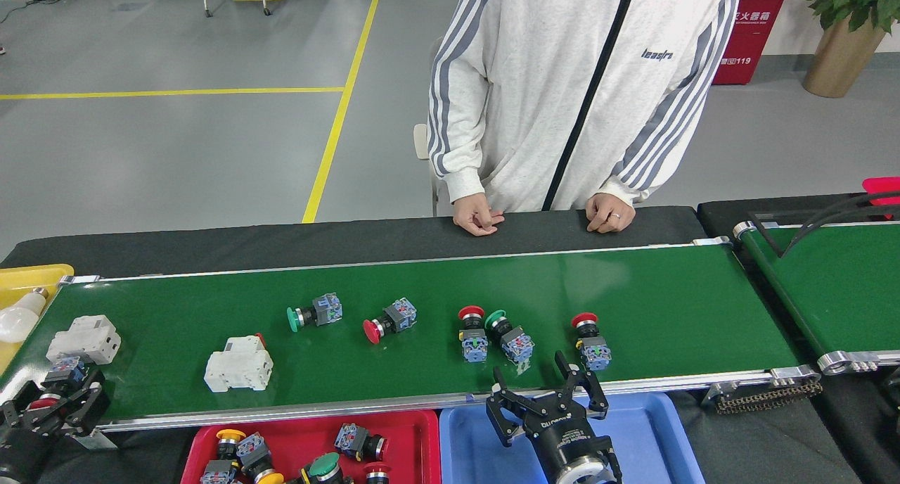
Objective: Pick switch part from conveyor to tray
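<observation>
Right gripper (547, 391) hangs over the conveyor (668, 308) near rail, jaws spread and empty, apparently lined up to meet the green-capped switch part (590, 342) just beyond it. Left gripper (53, 405) sits at the belt's left end, jaws around a red-capped switch (60, 378); grip not confirmed. The red tray (415, 428) holds several push-button switches; the blue tray (654, 435) shows no parts.

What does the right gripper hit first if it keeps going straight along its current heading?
Probably the green-capped switch part on the glossy dark-green conveyor; the open right gripper points across the belt, slightly left. Its height above the belt is unclear.
</observation>
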